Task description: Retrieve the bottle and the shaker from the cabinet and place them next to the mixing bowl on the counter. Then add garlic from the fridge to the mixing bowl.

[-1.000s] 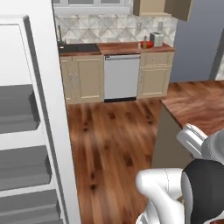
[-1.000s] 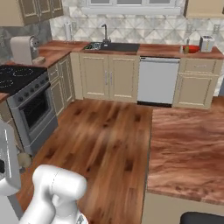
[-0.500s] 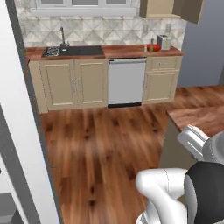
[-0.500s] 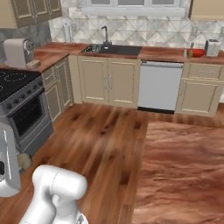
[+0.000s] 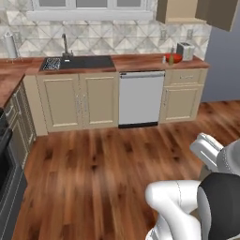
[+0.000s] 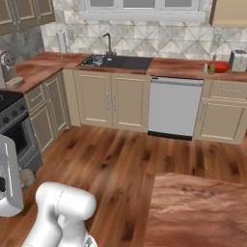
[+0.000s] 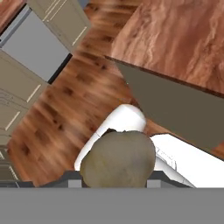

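Note:
In the hand view a lumpy tan garlic (image 7: 118, 159) sits between the dark fingertips of my gripper (image 7: 116, 178), which is shut on it. Far across the room, the red mixing bowl (image 5: 174, 57) rests on the counter (image 5: 136, 60) beside a toaster (image 5: 185, 50). The olive-yellow bottle (image 5: 171, 58) and the small shaker (image 5: 164, 59) stand just left of the bowl. The right base view shows the same group: bowl (image 6: 222, 66), bottle (image 6: 212, 64), shaker (image 6: 205, 68). The tan cabinet (image 5: 180, 10) hangs above them with its door open. The fridge is out of view.
The wood-topped island (image 6: 198, 212) is close on my right and shows as island top (image 7: 183, 39) in the hand view. A stove (image 6: 12, 120) stands at the left. Sink (image 5: 77, 62) and dishwasher (image 5: 139, 98) line the far counter. Open wooden floor (image 5: 108, 164) lies between.
The whole picture has moved closer: the base has driven forward past the open fridge, and the far counter with the bowl now sits nearer. The grip on the garlic is unchanged.

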